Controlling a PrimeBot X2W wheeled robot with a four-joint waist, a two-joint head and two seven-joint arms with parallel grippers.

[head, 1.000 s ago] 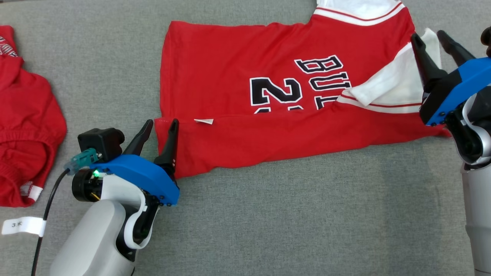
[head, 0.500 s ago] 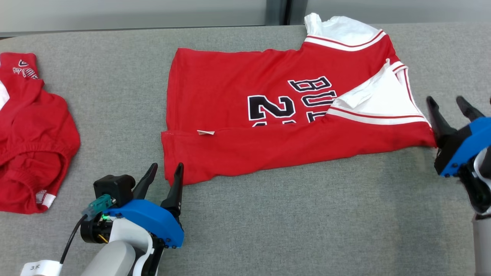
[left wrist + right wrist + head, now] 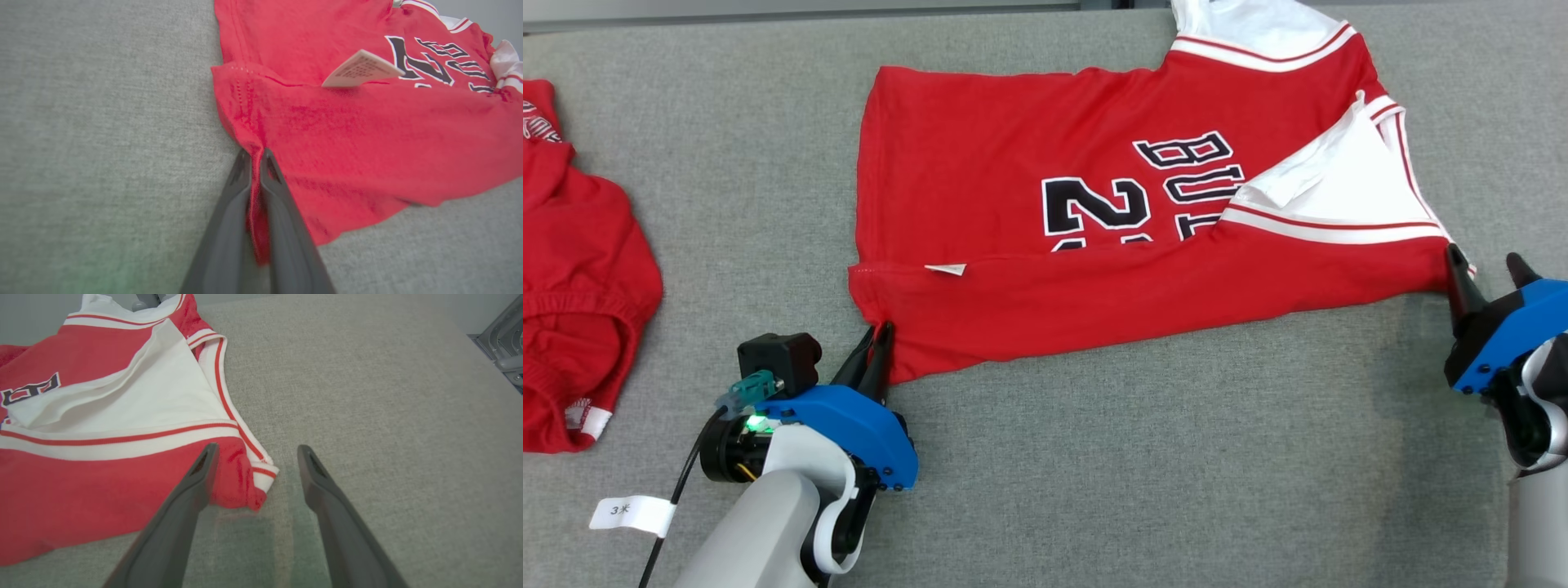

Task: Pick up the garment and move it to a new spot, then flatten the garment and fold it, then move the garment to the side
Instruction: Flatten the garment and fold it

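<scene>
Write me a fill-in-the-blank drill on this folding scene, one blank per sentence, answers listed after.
1. The jersey pinched at a hem corner by the left end effector is mostly ____ in colour.
2. The right end effector has its jaws ____, gripping nothing.
3. The one whole black digit showing on the jersey is ____.
4. A second red garment lies on the table at the robot's far ____.

Answers: red; open; 2; left
</scene>
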